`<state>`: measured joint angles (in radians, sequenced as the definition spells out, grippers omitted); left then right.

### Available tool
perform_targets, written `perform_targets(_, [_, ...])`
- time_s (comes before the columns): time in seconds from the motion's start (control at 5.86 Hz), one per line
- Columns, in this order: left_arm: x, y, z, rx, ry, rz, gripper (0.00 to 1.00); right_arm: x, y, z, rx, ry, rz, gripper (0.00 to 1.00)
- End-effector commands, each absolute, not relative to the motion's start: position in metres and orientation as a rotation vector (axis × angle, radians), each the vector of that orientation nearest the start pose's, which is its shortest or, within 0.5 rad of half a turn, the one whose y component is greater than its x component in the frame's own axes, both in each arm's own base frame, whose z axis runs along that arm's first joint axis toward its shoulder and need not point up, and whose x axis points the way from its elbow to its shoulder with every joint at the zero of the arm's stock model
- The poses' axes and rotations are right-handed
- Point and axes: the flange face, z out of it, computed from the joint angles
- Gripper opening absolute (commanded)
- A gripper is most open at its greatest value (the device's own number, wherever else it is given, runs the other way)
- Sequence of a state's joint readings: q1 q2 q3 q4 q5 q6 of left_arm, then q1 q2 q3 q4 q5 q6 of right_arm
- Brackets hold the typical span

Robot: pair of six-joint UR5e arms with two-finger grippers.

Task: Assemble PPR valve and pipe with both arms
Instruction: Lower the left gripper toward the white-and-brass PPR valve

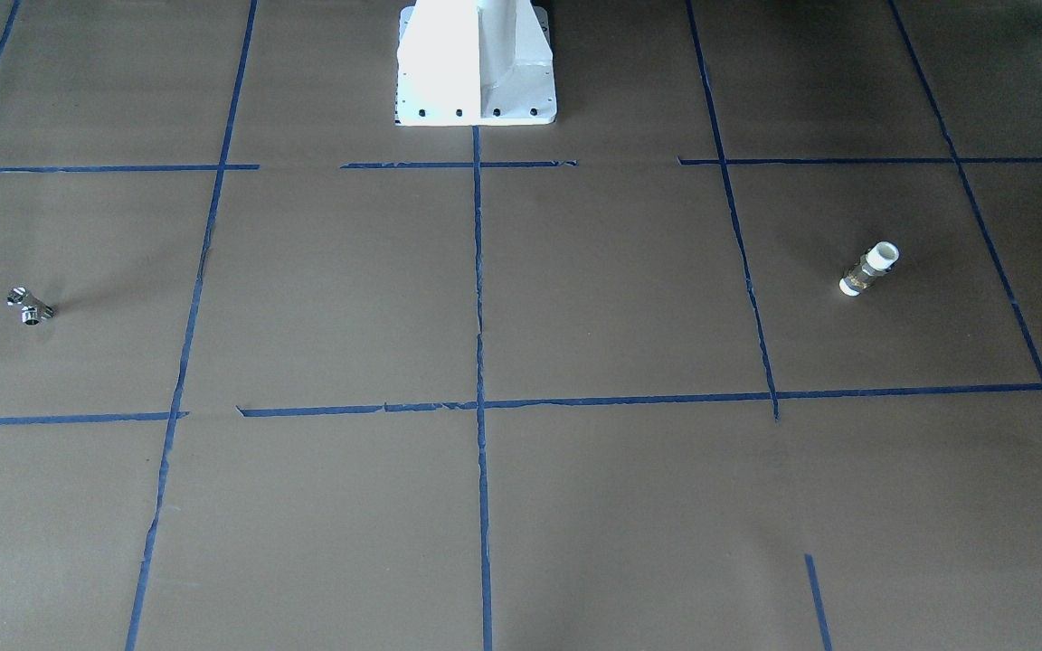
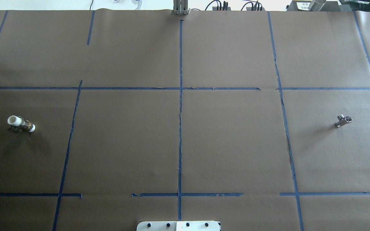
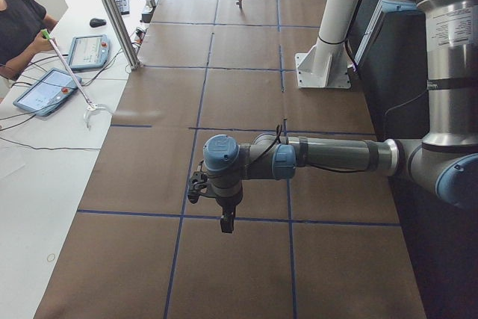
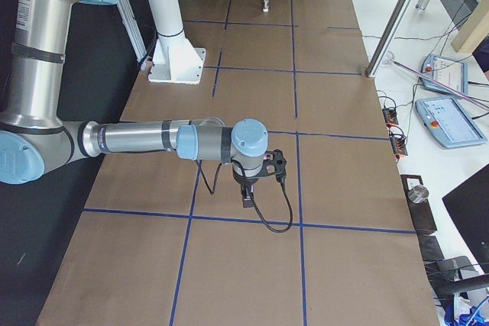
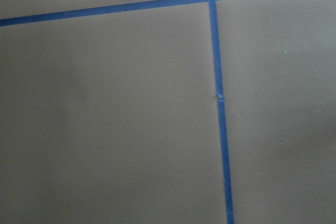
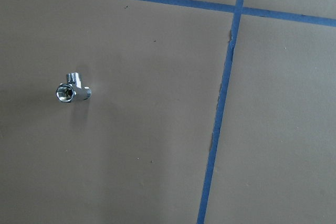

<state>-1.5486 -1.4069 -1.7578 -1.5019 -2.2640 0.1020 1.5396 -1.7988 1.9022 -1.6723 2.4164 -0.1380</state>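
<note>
A white-ended pipe fitting with a brass middle lies on the brown paper at the robot's left; it also shows in the front view and far off in the right side view. A small chrome valve lies at the robot's right, also in the front view and the right wrist view. The left gripper points down above the table in the left side view only. The right gripper shows in the right side view only. I cannot tell whether either is open or shut.
The white pedestal base stands at the robot's table edge. Blue tape lines grid the paper. A metal post, tablets and an operator are along the far side.
</note>
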Motion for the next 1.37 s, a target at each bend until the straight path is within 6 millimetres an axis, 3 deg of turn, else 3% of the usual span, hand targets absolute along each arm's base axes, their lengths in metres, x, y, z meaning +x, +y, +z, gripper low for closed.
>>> perform_targets(0.0, [-0.058,-0.42,0.641,-0.012,0.717,0.106,1.0,0.047,-0.395,0.598,0.054,-0.845,-0.162,1.0])
perform_targets(0.51, [-0.058,-0.416,0.64,-0.011,0.724,0.098,1.0,0.046,-0.396,0.599,0.051,-0.845,-0.162,1.0])
perform_targets(0.85, [-0.058,-0.4,0.645,-0.022,0.764,0.087,1.0,0.046,-0.395,0.603,0.046,-0.839,-0.161,1.0])
perform_targets(1.2, [-0.051,-0.402,0.639,0.025,0.808,0.112,1.0,0.05,-0.396,0.607,0.042,-0.783,-0.161,1.0])
